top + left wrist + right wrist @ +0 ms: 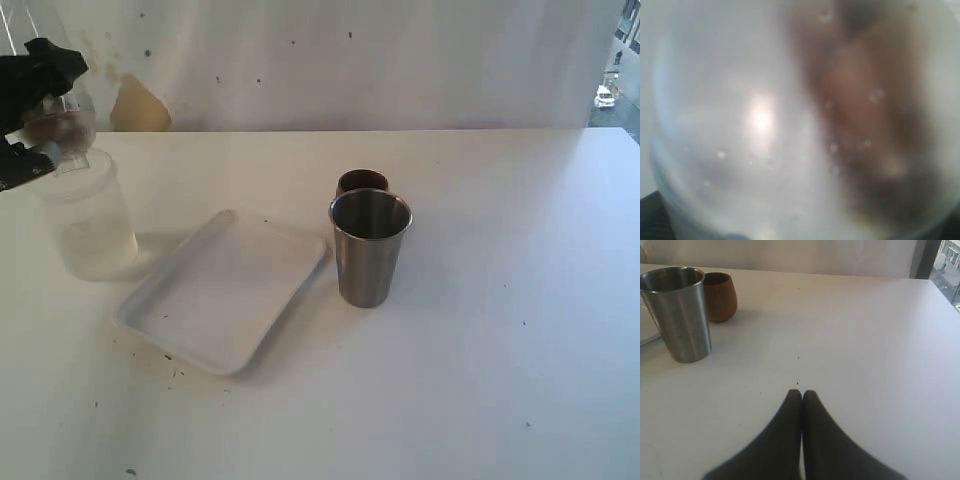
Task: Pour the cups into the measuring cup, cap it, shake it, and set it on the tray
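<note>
Fingers of the black left gripper (35, 118) are seen at the far left edge of the scene, set wide apart on either side of a clear rounded plastic piece (62, 128). This piece is held over the mouth of the clear plastic cylindrical measuring cup (85, 220). In the left wrist view almost everything is filled by blurred translucent plastic with a brownish patch. The measuring cup appears to stand on the white surface (500, 350), just beside the left edge of the flat white rectangular tray (225, 285) and not on it. Its scale cannot be made out. The tray lies at an angle, left of centre.

Just right of the tray the tapered stainless-steel tumbler (369, 250) stands upright. The small round brown wooden cup (362, 181) is set directly on its far side and is partly hidden by the tumbler's rim. Whether the two touch cannot be told.

Further right, the right gripper (801, 395) is shown only in its own wrist view. Its dark fingers are pressed together over bare surface, well apart from both cups.
</note>
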Controlling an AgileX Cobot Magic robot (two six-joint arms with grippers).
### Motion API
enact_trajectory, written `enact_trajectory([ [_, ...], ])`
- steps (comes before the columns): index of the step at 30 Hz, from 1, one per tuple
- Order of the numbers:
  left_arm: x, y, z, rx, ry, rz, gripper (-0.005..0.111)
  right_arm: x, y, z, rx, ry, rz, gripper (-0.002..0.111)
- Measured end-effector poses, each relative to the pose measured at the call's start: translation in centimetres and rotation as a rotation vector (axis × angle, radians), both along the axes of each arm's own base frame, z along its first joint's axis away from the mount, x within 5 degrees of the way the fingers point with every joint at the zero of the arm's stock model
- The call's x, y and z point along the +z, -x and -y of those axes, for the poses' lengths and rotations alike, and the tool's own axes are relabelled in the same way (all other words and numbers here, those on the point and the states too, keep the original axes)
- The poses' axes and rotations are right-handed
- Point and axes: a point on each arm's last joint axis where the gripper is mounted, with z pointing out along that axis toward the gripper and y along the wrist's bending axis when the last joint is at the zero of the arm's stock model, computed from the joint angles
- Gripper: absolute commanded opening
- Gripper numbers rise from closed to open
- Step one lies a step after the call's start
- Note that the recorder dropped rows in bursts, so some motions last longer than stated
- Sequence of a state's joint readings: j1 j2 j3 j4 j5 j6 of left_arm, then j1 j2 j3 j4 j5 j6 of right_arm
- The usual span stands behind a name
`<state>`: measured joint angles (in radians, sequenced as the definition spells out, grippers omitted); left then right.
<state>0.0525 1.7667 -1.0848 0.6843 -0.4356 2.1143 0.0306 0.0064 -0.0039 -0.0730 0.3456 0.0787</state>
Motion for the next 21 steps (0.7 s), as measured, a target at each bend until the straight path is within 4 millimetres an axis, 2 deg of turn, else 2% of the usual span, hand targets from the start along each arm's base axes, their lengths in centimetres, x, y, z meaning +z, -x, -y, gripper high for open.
enact_trajectory([
  [6, 0.3, -0.1, 0.1, -0.012, 0.005, 0.02, 0.0, 0.0, 0.0, 0.0, 0.0, 0.0, 0.0, 0.0],
  [11, 1.3, -0.5, 0.0, -0.003, 0.02, 0.057, 0.0, 0.0, 0.0, 0.0, 0.0, 0.0, 0.0, 0.0],
  [21, 0.9, -0.5, -0.3, 0.048, 0.06, 0.0, 0.0, 0.0, 0.0, 0.0, 0.0, 0.0, 0.0, 0.0],
])
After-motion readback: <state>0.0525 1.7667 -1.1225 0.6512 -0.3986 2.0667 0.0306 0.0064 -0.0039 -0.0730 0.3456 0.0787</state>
